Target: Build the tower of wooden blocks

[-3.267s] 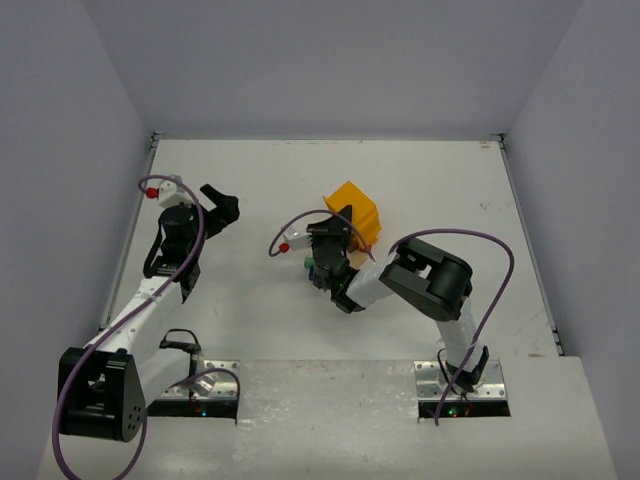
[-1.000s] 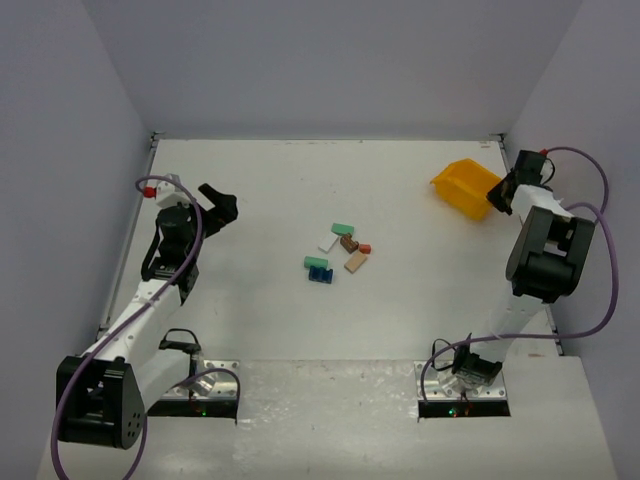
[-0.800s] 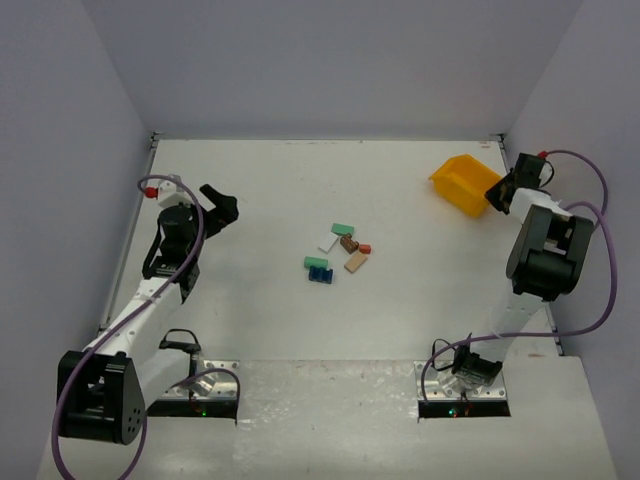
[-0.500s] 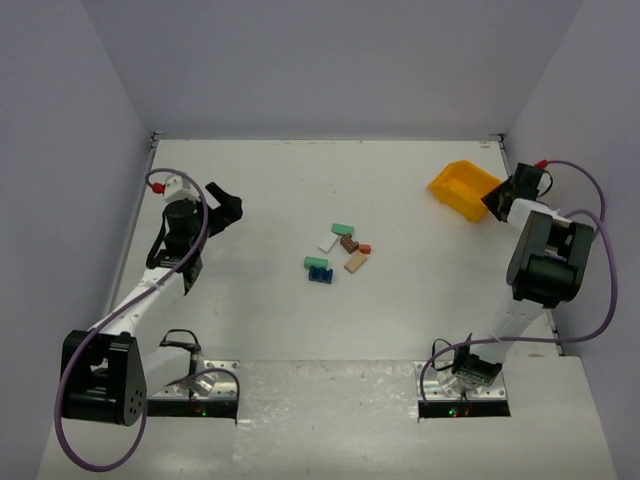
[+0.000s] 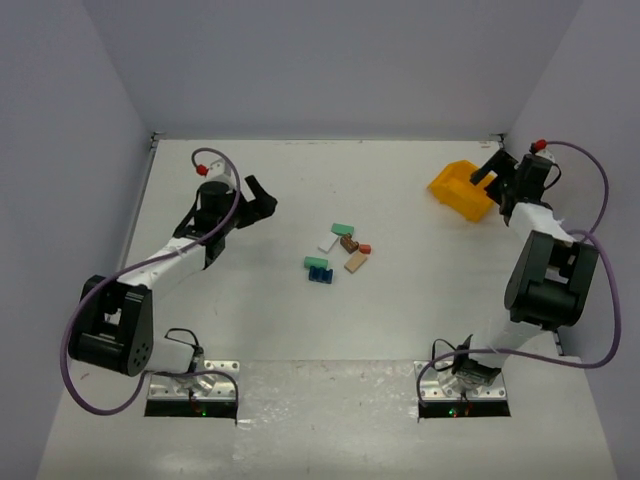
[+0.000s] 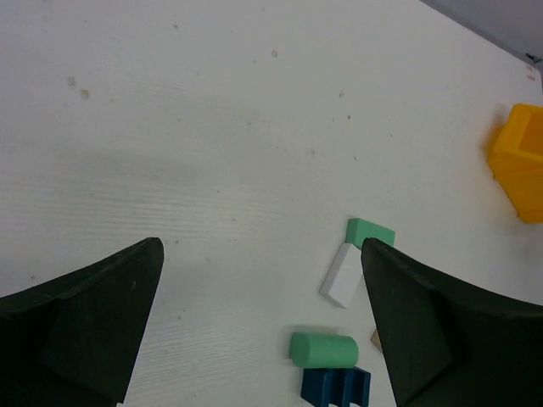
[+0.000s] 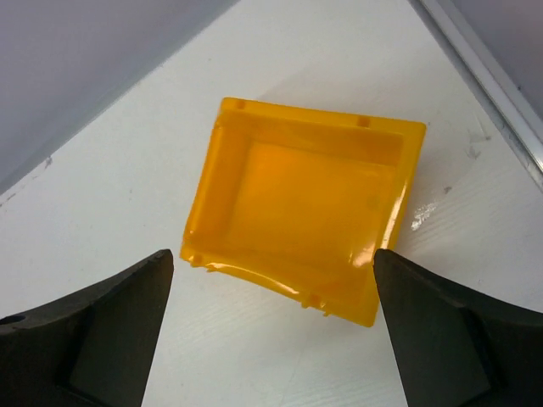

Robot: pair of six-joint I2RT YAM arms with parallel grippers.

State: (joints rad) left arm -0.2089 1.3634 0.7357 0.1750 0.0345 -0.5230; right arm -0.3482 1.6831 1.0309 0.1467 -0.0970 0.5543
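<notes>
Two claws, both spread as wide as they go, neither with anything in its grip.

Far left: left claw (image 5: 266, 198) low over bare counter (image 5: 250, 300), jaws fully apart, touching nothing, pointed toward the blocks yet well apart from them.

Mid-counter: loose pieces of the wood block tower, all lying flat, none stacked.
- Green cylinder (image 5: 316, 262) on its side, blue block (image 5: 321, 274) just beside it on the near side.
- White plank (image 5: 328, 242) further back, one end against green block (image 5: 343, 229).
- Brown block (image 5: 349, 243) and small red block (image 5: 365, 249) to the right of the plank.
- Tan block (image 5: 356, 262) just nearer than those two.

Far right, near the back corner: yellow bin (image 5: 452, 186), open side up, well apart from the blocks.

Rightmost: right claw (image 5: 484, 170) at the bin's right edge, jaws wide. Seen from the wrist, fingers framing the bin's near corners, no clamp on it. Contact with the rim impossible to judge.
</notes>
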